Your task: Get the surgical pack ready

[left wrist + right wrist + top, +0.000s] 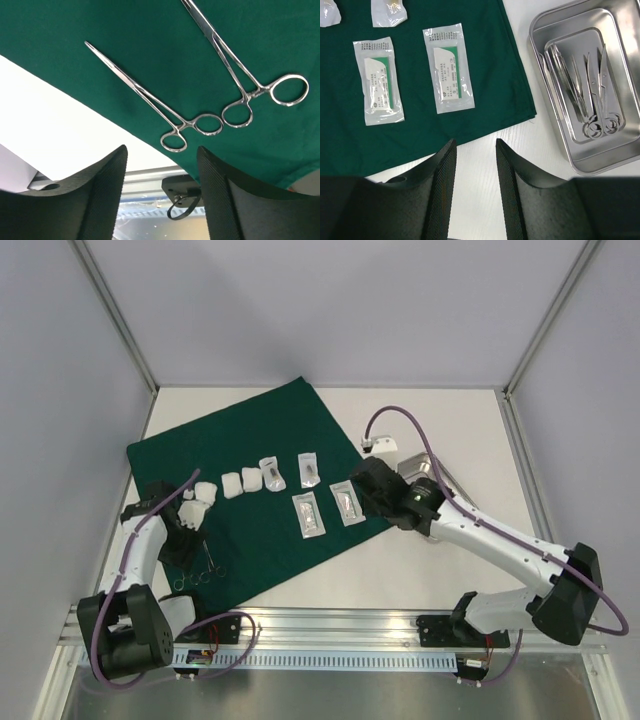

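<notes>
A robotics lab cell: grey panel walls (pixel 340 300), aluminium framing (pixel 350 625), white table (pixel 450 430).

Desk (pixel 420 570): white, matt, flat; its surface shows along the near edge, on the right side and in a strip at the back.
Back wall (pixel 340 310): pale grey panel, plain, upright behind the desk.
Left wall (pixel 60 420): same pale grey, meets the desk's left edge.
Right wall (pixel 590 420): same pale grey, meets the desk's right edge.
Posts: two slim metal bars, left (pixel 115 315) and right (pixel 550 315), each running down to a back corner of the desk.
Rail (pixel 340 625): silver slotted aluminium bar, full width along the desk's near edge.
Sheet (pixel 330 695): dull grey metal, just below the rail.
</notes>
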You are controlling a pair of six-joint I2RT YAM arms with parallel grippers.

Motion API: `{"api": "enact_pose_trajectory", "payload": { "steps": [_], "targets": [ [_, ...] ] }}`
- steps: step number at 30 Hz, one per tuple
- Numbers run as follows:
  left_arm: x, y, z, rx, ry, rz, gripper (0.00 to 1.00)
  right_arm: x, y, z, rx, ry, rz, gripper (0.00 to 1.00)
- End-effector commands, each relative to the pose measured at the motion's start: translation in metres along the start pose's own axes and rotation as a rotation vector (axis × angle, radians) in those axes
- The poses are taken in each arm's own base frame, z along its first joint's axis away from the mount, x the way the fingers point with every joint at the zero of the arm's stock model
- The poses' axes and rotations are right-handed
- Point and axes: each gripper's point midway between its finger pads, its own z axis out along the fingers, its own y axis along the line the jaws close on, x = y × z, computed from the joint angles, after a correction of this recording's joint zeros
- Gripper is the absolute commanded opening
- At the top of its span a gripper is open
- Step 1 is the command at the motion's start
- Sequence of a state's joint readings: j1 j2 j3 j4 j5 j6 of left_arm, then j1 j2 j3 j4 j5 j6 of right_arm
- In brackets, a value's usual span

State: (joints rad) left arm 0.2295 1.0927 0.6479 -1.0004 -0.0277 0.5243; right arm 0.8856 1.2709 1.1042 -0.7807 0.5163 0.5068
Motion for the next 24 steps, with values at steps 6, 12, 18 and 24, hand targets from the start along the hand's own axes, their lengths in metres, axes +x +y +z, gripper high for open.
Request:
{"api": "enact_pose_trajectory", "payload": {
  "steps": [6,12,18,24],
  "targets": [
    [-0.025,-0.006,0.011,0.081,-0.064,0.012,0.53,-0.017,0.026,-0.003,0.083,0.013,-0.024,0.39],
    [-0.026,0.003,0.027,0.087,-0.006,-0.028,0.51,-0.014,0.03,0.004,0.127,0.042,-0.081,0.38],
    [-0.031,0.007,0.028,0.096,-0.03,-0.071,0.51,-0.014,0.026,0.004,0.147,0.037,-0.108,0.38],
    [-0.024,0.014,0.04,0.103,0.014,-0.096,0.39,-0.018,0.022,0.003,0.163,0.025,-0.128,0.38]
  ]
}}
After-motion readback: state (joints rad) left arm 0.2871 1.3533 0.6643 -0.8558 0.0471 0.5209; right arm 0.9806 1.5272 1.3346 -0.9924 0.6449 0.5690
